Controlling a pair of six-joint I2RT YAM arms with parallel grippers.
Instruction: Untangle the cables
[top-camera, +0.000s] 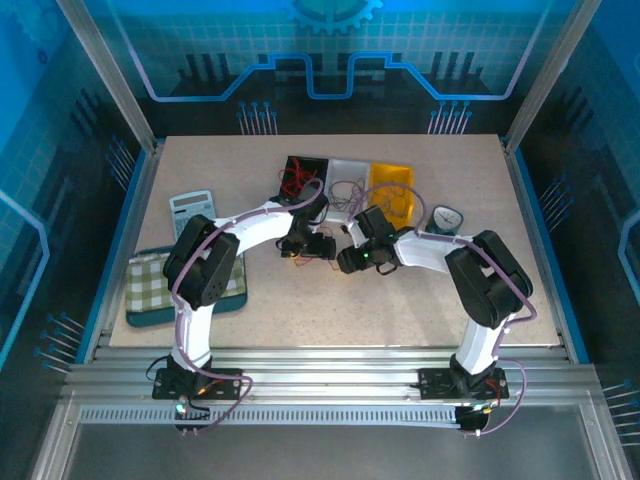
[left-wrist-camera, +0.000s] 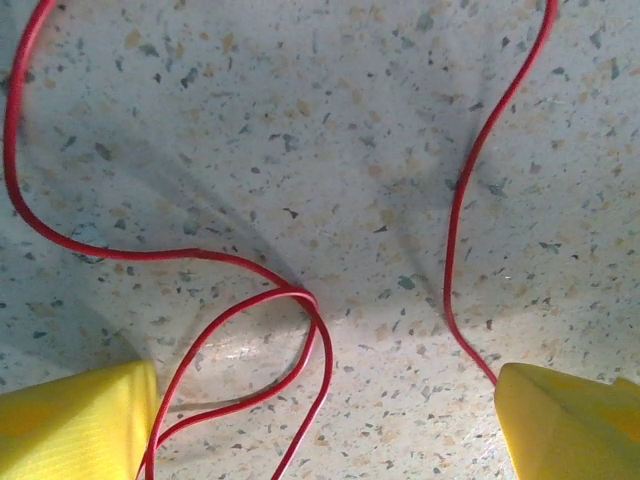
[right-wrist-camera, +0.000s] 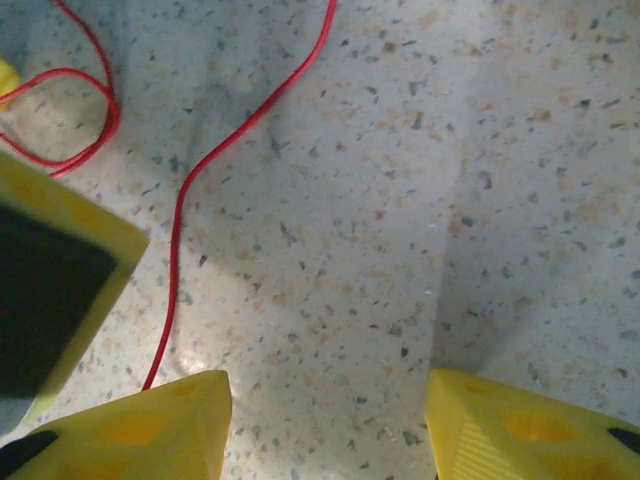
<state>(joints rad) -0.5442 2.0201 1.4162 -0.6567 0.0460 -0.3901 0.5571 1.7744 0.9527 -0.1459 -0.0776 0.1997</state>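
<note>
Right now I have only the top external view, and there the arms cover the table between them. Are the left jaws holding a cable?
Observer: No. In the left wrist view the left jaws stand wide open, and a red cable lies flat on the table between them.
Operator: Is that cable straight?
Observer: No, it crosses over itself in a loop close to one yellow left fingertip.
Operator: And the right jaws?
Observer: Open too, in the right wrist view, with bare table between them. A red strand runs to the edge of one right fingertip, not into the gap.
</note>
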